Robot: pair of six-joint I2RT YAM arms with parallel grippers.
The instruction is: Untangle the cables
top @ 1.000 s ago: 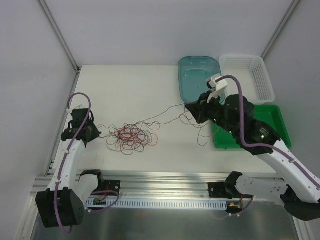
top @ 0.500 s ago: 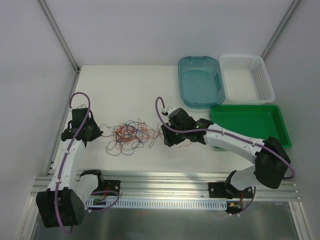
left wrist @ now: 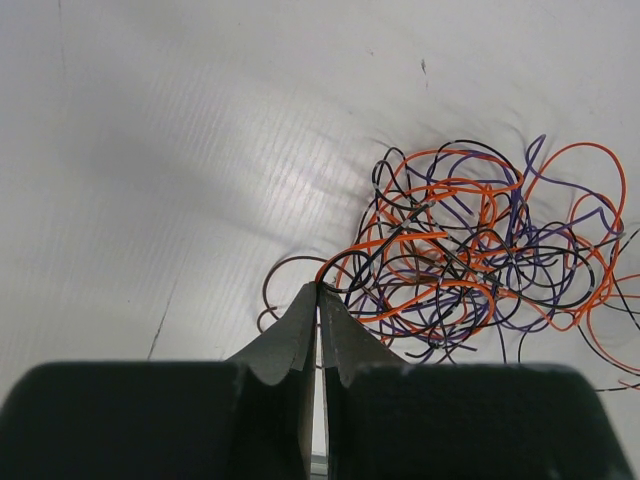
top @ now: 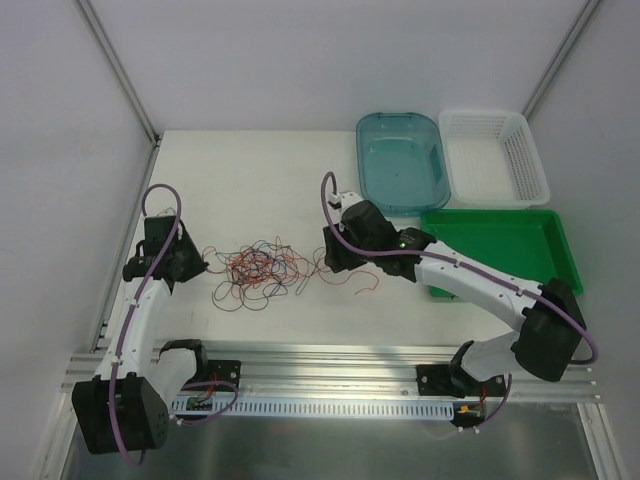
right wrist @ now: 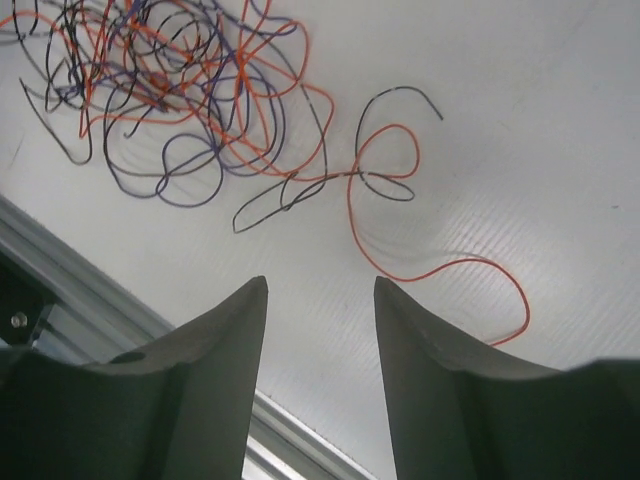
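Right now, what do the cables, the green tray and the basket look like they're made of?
The cables look like thin plastic-sheathed wire: smooth orange, black and purple coats that hold springy curls. The green tray is probably moulded plastic, going by its uniform colour and rounded rim. The basket seems plastic too: plain white, with fine slotted walls.
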